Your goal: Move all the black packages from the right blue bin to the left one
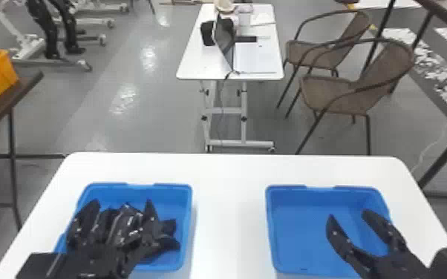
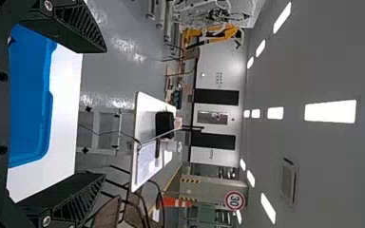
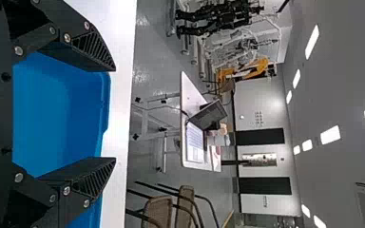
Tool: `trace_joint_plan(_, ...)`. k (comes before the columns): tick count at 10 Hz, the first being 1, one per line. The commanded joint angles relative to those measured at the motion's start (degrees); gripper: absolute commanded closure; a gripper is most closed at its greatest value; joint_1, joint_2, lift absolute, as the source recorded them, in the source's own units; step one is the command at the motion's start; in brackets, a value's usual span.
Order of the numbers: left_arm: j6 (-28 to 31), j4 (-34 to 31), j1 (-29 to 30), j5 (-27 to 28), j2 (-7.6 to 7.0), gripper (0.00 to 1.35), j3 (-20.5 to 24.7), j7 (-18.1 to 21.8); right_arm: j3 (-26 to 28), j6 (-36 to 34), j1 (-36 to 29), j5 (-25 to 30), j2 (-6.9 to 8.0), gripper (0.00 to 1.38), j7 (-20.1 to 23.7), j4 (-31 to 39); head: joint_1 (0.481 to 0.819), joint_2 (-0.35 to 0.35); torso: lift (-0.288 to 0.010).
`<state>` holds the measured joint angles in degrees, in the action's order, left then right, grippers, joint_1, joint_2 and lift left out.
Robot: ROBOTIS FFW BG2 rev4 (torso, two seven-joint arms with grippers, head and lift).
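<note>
The black packages [image 1: 129, 225] lie heaped in the left blue bin [image 1: 188, 207], which sits by the left edge of the white bench [image 1: 230, 207]. Over them is the left pincer [image 1: 121, 208], its 2 fingers spread apart. Toward the bench's right edge, the right pincer [image 1: 348, 216] hangs above the right blue bin [image 1: 293, 230], its 2 fingers also apart.

Right gripper [image 1: 348, 214] black, wedge-shaped fingers [image 3: 76, 171], slanted ribs [image 3: 94, 185], round silvery screws [image 3: 66, 190]; left gripper [image 1: 121, 203] likewise black, ribbed
</note>
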<state>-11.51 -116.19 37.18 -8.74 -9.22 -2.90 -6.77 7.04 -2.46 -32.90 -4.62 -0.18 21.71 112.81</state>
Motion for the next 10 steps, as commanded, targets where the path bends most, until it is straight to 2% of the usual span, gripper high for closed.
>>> trace_joint_plan(1,0.00,0.00,0.00,0.04,0.00,0.09,0.00,0.00,0.08,0.00,-0.15,0.13,0.23,0.38,0.00,0.04,0.695,0.038,-0.042)
trace_joint_plan(10,0.00,0.00,-0.70,0.74,-0.27,0.09,-0.17,0.00,0.08,0.62,-0.32,1.89,0.23,0.38,-0.09,0.66,0.695,0.033,-0.042)
